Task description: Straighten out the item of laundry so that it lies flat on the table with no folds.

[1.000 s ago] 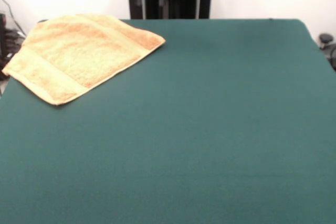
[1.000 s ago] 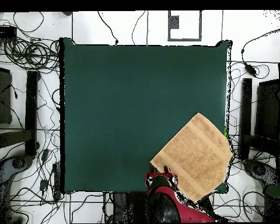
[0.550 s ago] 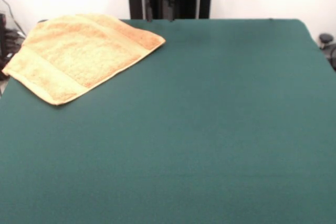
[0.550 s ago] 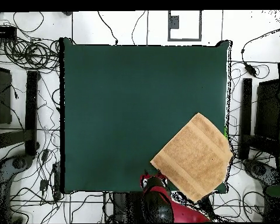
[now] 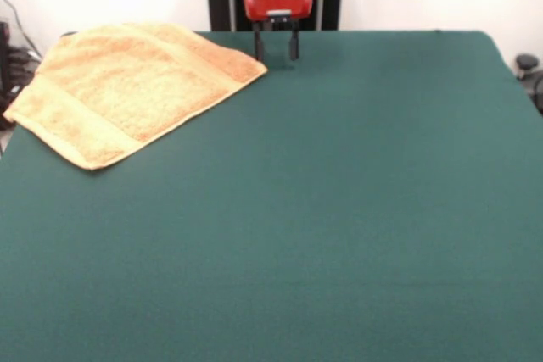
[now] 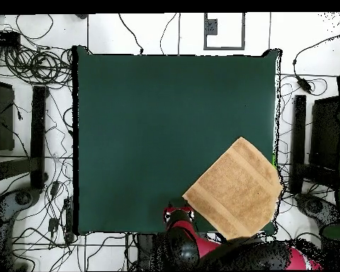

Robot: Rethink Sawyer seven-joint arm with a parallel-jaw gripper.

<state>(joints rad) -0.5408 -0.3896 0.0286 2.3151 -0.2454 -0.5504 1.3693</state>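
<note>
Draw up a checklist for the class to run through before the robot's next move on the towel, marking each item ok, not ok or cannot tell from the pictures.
1. Gripper open: ok, the two fingers stand apart with nothing between them.
2. Gripper clear of the towel: ok, it hangs just beside the towel's corner, not on it.
3. Towel flat, no folds: cannot tell; the overhead view shows one spread square, but the front view hints at a raised far edge.
4. Towel fully on the table: not ok, its corners overhang the table's edges in both views.
5. Bare table free of other things: ok.
</note>
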